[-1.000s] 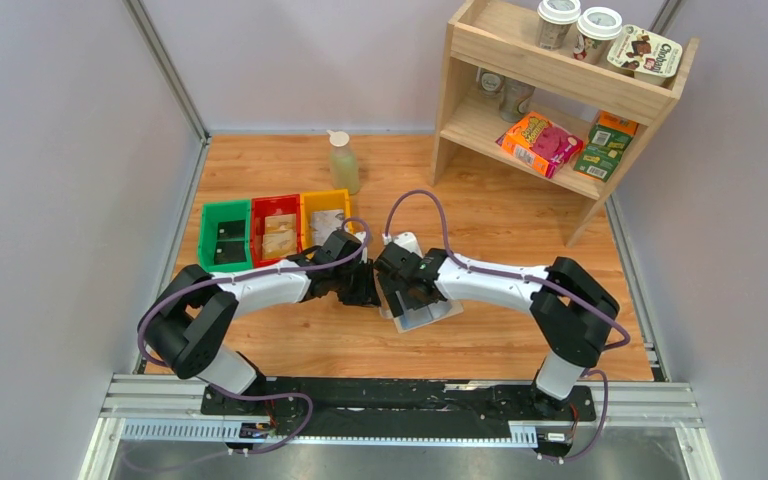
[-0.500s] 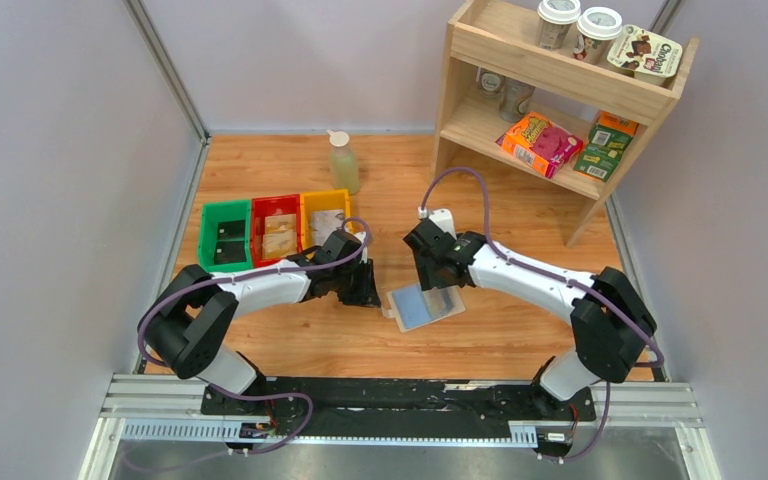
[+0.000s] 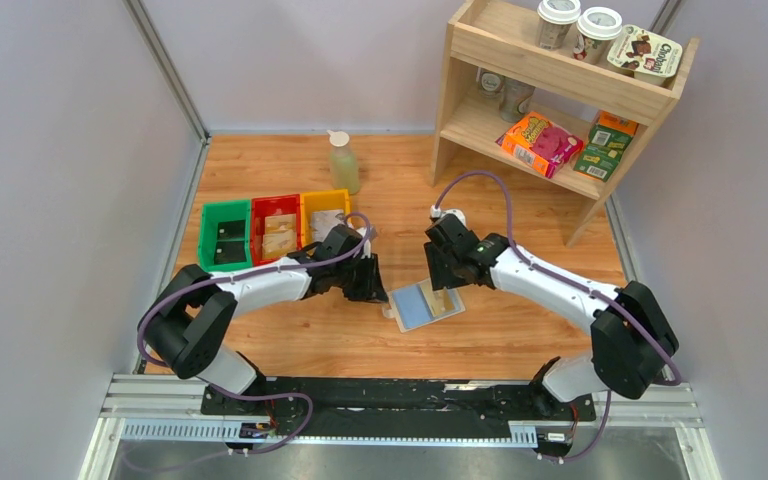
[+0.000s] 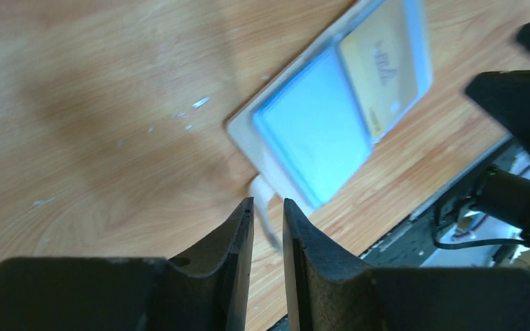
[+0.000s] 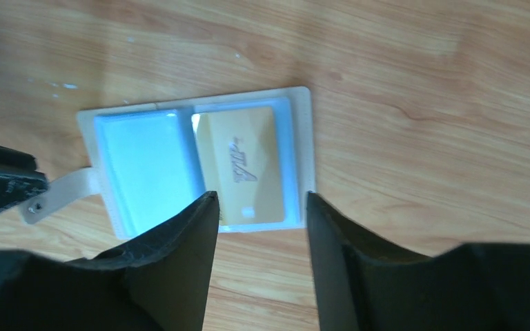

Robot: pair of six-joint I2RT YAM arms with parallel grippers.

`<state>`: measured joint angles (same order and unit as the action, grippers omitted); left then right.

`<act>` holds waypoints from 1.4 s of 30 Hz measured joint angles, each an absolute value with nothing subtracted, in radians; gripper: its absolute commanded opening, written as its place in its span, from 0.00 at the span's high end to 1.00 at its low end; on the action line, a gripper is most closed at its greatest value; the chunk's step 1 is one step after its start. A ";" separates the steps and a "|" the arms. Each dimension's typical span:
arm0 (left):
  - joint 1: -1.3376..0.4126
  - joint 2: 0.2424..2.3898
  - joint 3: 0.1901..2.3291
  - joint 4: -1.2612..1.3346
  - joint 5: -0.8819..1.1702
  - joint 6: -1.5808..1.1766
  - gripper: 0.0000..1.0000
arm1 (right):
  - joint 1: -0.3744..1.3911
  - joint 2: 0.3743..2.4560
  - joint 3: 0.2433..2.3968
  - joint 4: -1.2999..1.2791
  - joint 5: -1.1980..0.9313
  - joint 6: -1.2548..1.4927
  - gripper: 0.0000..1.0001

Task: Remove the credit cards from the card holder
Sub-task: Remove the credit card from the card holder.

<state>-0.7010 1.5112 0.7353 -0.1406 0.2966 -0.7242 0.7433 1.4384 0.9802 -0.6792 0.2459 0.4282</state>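
The card holder (image 5: 148,165) was pale blue inside, with a beige border and tab. The credit card (image 5: 245,165) in it was tan-gold with dark lettering. The table (image 5: 421,103) was orange-brown woodgrain.

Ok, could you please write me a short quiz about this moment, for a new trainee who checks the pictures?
1. True or false: the card holder lies folded shut.
2. Which colour is the credit card that shows in the holder? A) black B) gold C) silver
3. Fill in: the gripper that hangs open over the holder, with nothing between its fingers, is the ____ one: left gripper or right gripper?

Key: 1 false, it is open, with both blue panels showing; 2 B; 3 right.
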 measured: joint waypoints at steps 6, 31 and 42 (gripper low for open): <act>-0.707 1.523 0.809 -0.080 0.342 -0.771 0.54 | 0.659 1.438 0.919 -0.590 0.081 0.422 0.56; -0.691 1.775 0.963 -0.117 0.295 -0.701 0.64 | 0.580 1.525 0.799 -0.448 -0.247 0.579 0.70; -0.715 1.635 0.889 -0.027 0.282 -0.806 0.41 | 0.563 1.448 0.799 -0.436 -0.212 0.579 0.74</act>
